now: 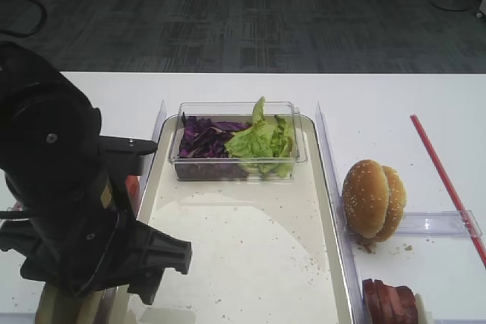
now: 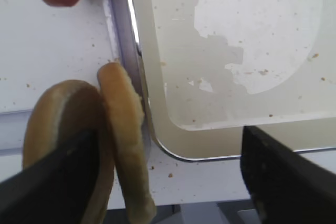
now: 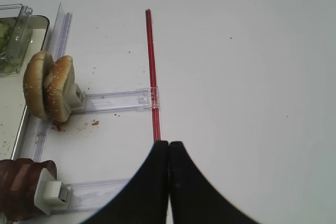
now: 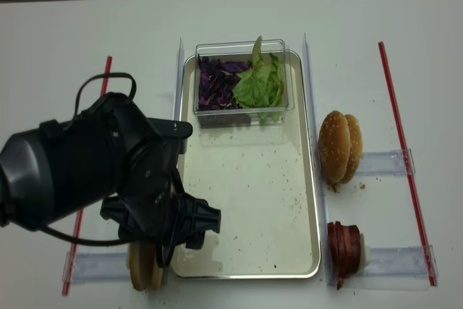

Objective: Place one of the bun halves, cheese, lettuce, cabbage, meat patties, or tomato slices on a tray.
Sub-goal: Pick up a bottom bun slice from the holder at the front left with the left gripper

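Black left fingers (image 2: 47,182) spread wide around the bun halves (image 2: 123,135); right fingers (image 3: 169,153) pressed together, empty.

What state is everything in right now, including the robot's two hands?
Left hand: open, fingers either side of the bun halves, nothing gripped.
Right hand: shut, empty, over bare table.
Bun halves: on edge beside the tray.
Tray: bare but for crumbs and the tub.
Tub: on the tray, holding cabbage and lettuce.
Sesame buns: on edge.
Patties: on edge in a row.
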